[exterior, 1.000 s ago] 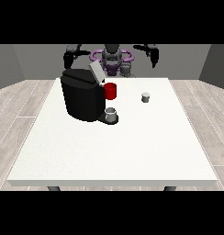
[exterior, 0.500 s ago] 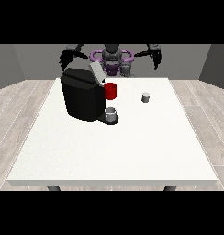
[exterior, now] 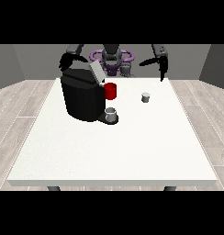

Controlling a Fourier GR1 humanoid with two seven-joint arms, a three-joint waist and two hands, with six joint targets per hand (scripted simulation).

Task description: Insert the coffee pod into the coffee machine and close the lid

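A black coffee machine [exterior: 81, 97] stands on the left half of the white table [exterior: 114, 151], its grey lid [exterior: 96, 71] tilted up and open. A red part [exterior: 110, 91] shows on its front, above a grey cup [exterior: 111, 114] on the drip tray. The small grey coffee pod [exterior: 145, 97] sits on the table to the machine's right, untouched. The hand at the view's right [exterior: 162, 65] hangs in the air above the table's far right edge, fingers pointing down, well behind the pod. The hand at the view's left [exterior: 66, 61] hovers behind the machine's top, holding nothing.
The robot's torso [exterior: 112, 58] stands behind the table's far edge. Wide bare table surface lies in front of the machine and the pod. Grey wood floor surrounds the table.
The hand at the view's right has swung outward to the right and lowered a little, fingers now pointing down. The hand at the view's left has hardly moved. Pod and machine stay put.
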